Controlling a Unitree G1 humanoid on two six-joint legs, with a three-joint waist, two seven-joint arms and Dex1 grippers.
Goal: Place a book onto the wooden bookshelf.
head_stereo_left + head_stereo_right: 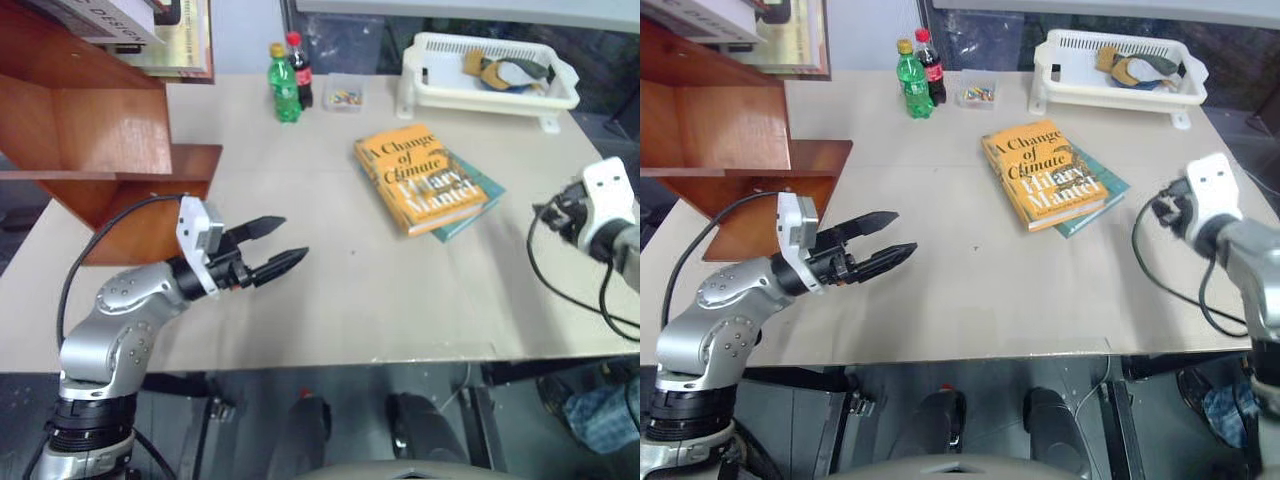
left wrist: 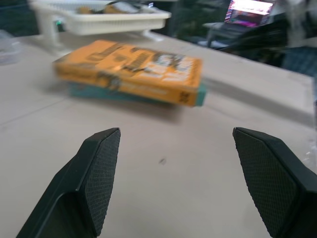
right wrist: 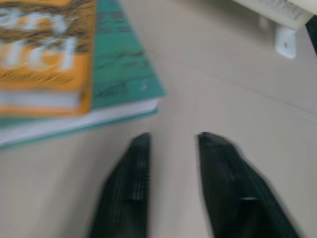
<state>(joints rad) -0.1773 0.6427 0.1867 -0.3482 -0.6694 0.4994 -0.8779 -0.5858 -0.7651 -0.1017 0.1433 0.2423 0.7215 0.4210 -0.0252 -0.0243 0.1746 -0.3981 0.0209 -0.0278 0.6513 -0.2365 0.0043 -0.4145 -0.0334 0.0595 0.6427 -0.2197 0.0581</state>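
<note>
The left gripper (image 1: 276, 247) is held low over the near left part of the table (image 1: 330, 300), its arm bent at the elbow, and the two black fingers (image 2: 101, 163) stand wide apart with nothing between them. They point level across the table toward the right. The right gripper (image 3: 173, 141) is at the right edge of the table, pointing a little downward; its fingers are close together with a narrow gap, empty.

The book (image 1: 424, 178) lies flat in the middle right of the table, on top of a teal book (image 1: 470, 205). It is well apart from the left gripper, ahead of its fingers, and near the right gripper, not touched by either. The wooden bookshelf (image 1: 90, 130) stands at the far left, behind the left arm.
</note>
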